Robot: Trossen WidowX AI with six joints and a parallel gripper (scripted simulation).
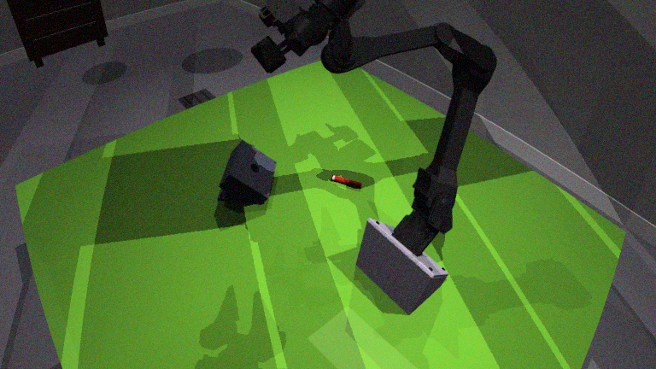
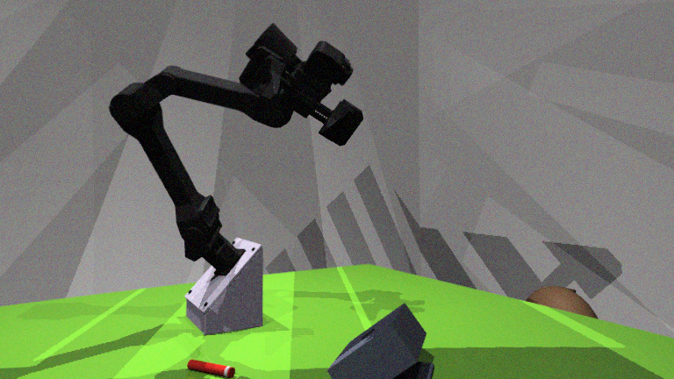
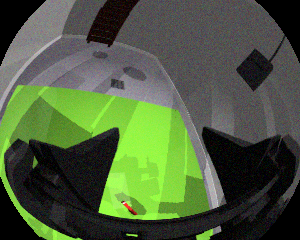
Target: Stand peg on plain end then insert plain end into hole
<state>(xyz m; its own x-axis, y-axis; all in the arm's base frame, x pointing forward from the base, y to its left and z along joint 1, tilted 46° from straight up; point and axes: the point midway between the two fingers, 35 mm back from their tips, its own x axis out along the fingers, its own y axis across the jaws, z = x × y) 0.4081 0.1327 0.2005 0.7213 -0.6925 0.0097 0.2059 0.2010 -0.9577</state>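
Green bench [image 1: 144, 268] under all; dark sloped panel [image 1: 248, 173] with its hole plain from the top view only, red peg [image 1: 346, 181] flat just beside it, white band toward the panel. Black arm raised high above, elbow bent, pincer [image 3: 157, 154] wide apart, gripping nothing.

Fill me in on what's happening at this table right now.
A single black robot arm is raised high above a green table, its hand open and holding nothing. A red peg with a white band at one end lies flat on the table, untouched. Beside it sits the dark sloped panel with one hole in its face. Nothing has been stood up or inserted yet.
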